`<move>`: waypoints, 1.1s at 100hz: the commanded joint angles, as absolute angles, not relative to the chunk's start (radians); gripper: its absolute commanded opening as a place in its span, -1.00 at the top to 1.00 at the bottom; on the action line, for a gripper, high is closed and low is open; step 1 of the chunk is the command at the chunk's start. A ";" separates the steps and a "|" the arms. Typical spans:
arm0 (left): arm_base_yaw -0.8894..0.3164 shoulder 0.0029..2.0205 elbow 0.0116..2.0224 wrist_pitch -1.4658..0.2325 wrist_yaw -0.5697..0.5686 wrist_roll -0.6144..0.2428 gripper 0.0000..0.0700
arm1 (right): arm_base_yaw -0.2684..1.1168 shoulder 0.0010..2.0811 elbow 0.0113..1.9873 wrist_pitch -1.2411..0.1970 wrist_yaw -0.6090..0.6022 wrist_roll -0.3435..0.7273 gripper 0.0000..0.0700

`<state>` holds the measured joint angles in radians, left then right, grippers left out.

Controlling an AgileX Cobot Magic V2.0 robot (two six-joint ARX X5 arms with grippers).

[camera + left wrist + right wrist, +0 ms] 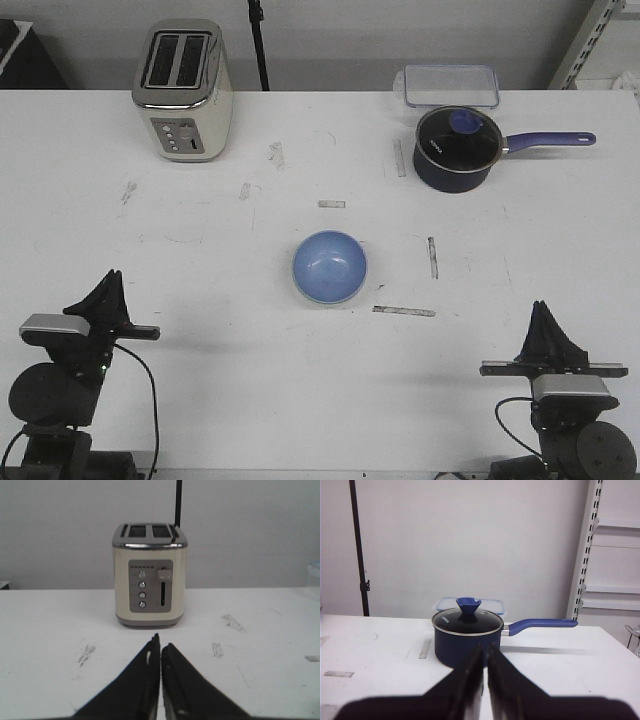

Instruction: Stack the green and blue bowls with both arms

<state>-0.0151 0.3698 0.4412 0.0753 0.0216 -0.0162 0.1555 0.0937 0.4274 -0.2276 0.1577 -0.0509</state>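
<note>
A pale periwinkle blue bowl (329, 267) sits upright in the middle of the white table, empty. No green bowl shows in any view. My left gripper (110, 277) rests at the front left, far from the bowl, its jaws shut and empty; it also shows in the left wrist view (160, 642). My right gripper (541, 307) rests at the front right, also shut and empty, and shows in the right wrist view (485, 649). The bowl lies between the two arms, nearer the table's middle.
A cream toaster (184, 90) stands at the back left, straight ahead of the left gripper (150, 574). A dark navy saucepan (457, 148) with lid and long handle stands at the back right (466, 636). A clear lidded box (450, 85) sits behind it. Tape strips (404, 311) mark the table.
</note>
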 commanded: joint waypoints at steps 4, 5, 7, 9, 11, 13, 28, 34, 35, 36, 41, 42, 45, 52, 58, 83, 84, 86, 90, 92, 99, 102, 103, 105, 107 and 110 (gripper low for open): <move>-0.013 0.350 0.379 0.165 0.018 -0.007 1.00 | 0.157 0.091 0.432 -0.218 0.158 -0.042 0.97; -0.013 0.347 0.371 0.173 0.018 -0.008 1.00 | 0.157 0.091 0.432 -0.218 0.158 -0.042 0.97; -0.013 0.339 0.356 0.186 0.018 -0.008 1.00 | 0.157 0.091 0.432 -0.218 0.158 -0.042 0.97; -0.013 0.331 0.342 0.195 0.018 -0.008 1.00 | 0.157 0.091 0.432 -0.218 0.158 -0.042 0.97; -0.013 0.321 0.328 0.200 0.018 -0.008 1.00 | 0.157 0.091 0.432 -0.218 0.158 -0.042 0.97; -0.013 0.312 0.315 0.204 0.018 -0.008 1.00 | 0.157 0.091 0.432 -0.218 0.158 -0.042 0.97; -0.013 0.239 0.225 0.208 0.018 -0.008 1.00 | 0.157 0.091 0.432 -0.218 0.158 -0.042 0.97; -0.012 0.211 0.195 0.204 0.018 -0.008 1.00 | 0.157 0.091 0.432 -0.218 0.158 -0.042 0.97; -0.012 0.206 0.190 0.203 0.018 -0.008 1.00 | 0.157 0.091 0.432 -0.218 0.158 -0.042 0.97; -0.012 0.202 0.186 0.201 0.018 -0.008 1.00 | 0.157 0.091 0.432 -0.218 0.158 -0.042 0.97; -0.012 0.181 0.167 0.197 0.018 -0.008 1.00 | 0.157 0.091 0.432 -0.218 0.158 -0.042 0.97; -0.012 0.177 0.163 0.195 0.018 -0.008 1.00 | 0.157 0.091 0.432 -0.218 0.158 -0.042 0.97; -0.012 0.166 0.153 0.191 0.018 -0.008 1.00 | 0.157 0.091 0.432 -0.218 0.158 -0.042 0.97; -0.012 0.141 0.130 0.173 0.018 -0.007 1.00 | 0.157 0.091 0.432 -0.218 0.158 -0.042 0.97; -0.012 0.117 0.112 0.156 0.018 -0.008 1.00 | 0.157 0.091 0.432 -0.218 0.158 -0.042 0.97; -0.012 0.003 0.022 0.160 0.018 -0.008 1.00 | 0.157 0.091 0.432 -0.218 0.158 -0.042 0.97; -0.012 0.003 0.019 0.165 0.018 -0.008 1.00 | 0.157 0.091 0.432 -0.218 0.158 -0.042 0.97; -0.011 0.003 0.011 0.169 0.018 -0.008 0.99 | 0.157 0.091 0.432 -0.218 0.158 -0.042 0.97; -0.012 0.003 0.012 0.149 0.018 -0.012 0.99 | 0.157 0.091 0.432 -0.218 0.158 -0.042 0.97; -0.012 0.003 0.012 0.141 0.018 -0.012 0.99 | 0.157 0.091 0.432 -0.218 0.158 -0.042 0.97; -0.011 0.003 0.012 0.124 0.018 -0.012 0.99 | 0.157 0.091 0.432 -0.218 0.158 -0.042 0.97; -0.011 0.003 0.012 0.125 0.018 -0.012 0.99 | 0.157 0.091 0.432 -0.218 0.158 -0.042 0.97; -0.011 0.003 0.012 0.125 0.018 -0.012 0.99 | 0.157 0.091 0.432 -0.218 0.158 -0.042 0.97; -0.011 0.003 0.012 0.126 0.018 -0.012 0.99 | 0.157 0.091 0.432 -0.218 0.158 -0.042 0.97; -0.011 0.003 0.012 0.126 0.018 -0.012 0.99 | 0.157 0.091 0.432 -0.218 0.158 -0.042 0.97; -0.011 0.003 0.012 0.126 0.018 -0.012 0.99 | 0.157 0.091 0.432 -0.218 0.158 -0.042 0.97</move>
<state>-0.0132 0.0051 0.0341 0.1066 0.0212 -0.0162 0.1555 0.0937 0.4274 -0.2272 0.1577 -0.0513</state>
